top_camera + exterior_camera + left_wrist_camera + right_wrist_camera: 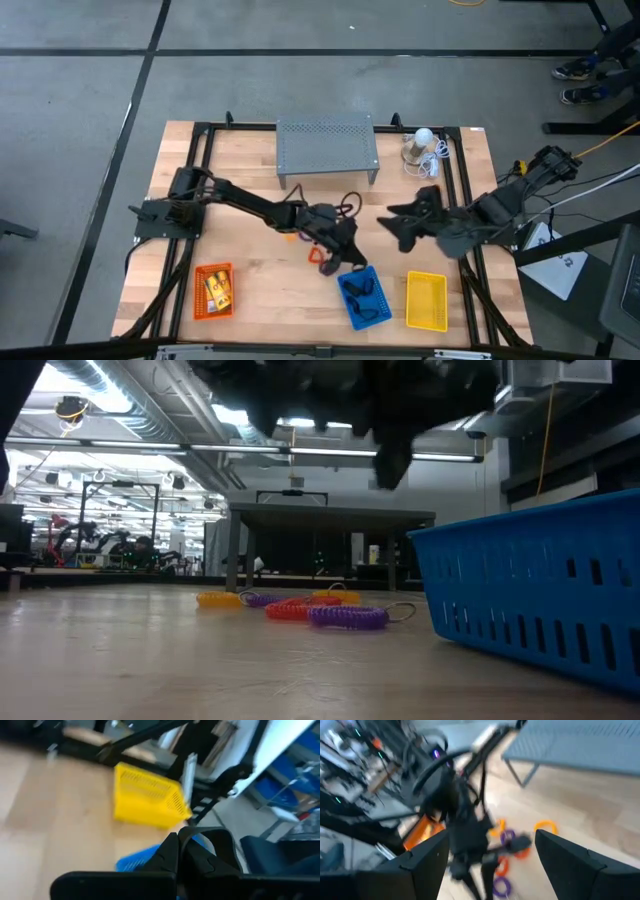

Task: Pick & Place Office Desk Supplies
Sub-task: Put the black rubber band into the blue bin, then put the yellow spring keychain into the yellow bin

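While left end effector [350,262] overhangs blue basket's [364,298] rim, right end effector [398,226] hovers apart.

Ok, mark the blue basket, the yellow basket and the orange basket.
blue basket [352,317]: high view, on its near-left rim.
yellow basket [425,277]: high view, on its far rim.
orange basket [198,292]: high view, on its left rim.

Blue basket [362,299], yellow basket [426,300], orange basket [213,291], grey perforated shelf [327,143], purple coil [348,617], orange coil [290,610]

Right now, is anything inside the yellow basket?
No, the high view shows the yellow basket with only its bare mesh floor.
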